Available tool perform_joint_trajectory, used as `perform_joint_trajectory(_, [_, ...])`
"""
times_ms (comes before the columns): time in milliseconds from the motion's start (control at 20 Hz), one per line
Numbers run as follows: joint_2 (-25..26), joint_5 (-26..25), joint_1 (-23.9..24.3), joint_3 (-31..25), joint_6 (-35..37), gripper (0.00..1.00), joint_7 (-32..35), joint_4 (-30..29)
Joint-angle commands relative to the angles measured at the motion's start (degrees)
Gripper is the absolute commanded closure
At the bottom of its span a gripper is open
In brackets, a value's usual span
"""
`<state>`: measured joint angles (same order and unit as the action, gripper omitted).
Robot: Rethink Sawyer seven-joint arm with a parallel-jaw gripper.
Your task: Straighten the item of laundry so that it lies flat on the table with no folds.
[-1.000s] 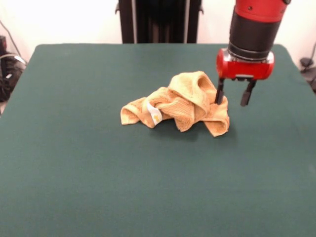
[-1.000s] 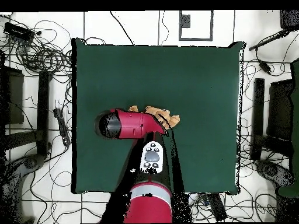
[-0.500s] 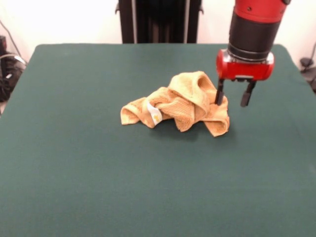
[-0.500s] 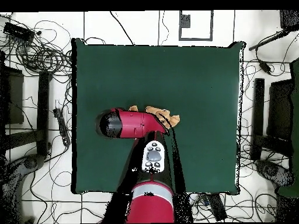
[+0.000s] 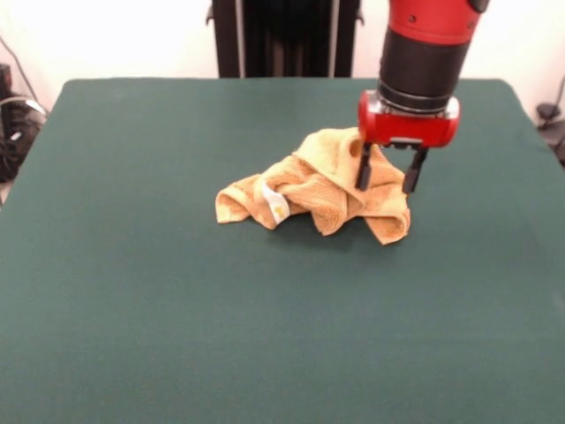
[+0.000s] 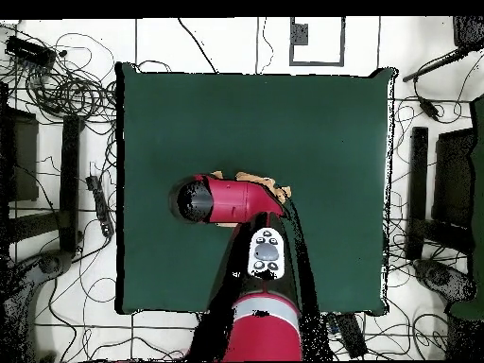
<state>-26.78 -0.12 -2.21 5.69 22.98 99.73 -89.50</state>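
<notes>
The item of laundry (image 5: 309, 190) is a crumpled orange-yellow towel bunched in folds near the middle of the green table (image 5: 177, 291), with a small white tag showing on its left part. My gripper (image 5: 387, 173) hangs open over the towel's right end, its two dark fingers (image 5: 363, 168) apart with nothing held between them. In the overhead view the red arm (image 6: 232, 200) covers most of the towel (image 6: 255, 178), and only its far edge peeks out.
Cables and stands lie on the floor all round the table (image 6: 321, 123) in the overhead view. A black pedestal (image 5: 284, 35) stands behind the far edge.
The gripper has shifted left, from beside the towel's right edge to over its right end. The towel has not moved.
</notes>
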Motion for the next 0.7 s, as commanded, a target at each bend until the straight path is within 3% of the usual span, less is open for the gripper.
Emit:
perform_joint_trajectory(50, [1.25,-3.5,1.06,-7.73,-3.21,0.0,1.87,-3.3])
perform_joint_trajectory(700, [2.45,-8.18,3.66,-7.97,-9.6,0.0,3.45,-5.91])
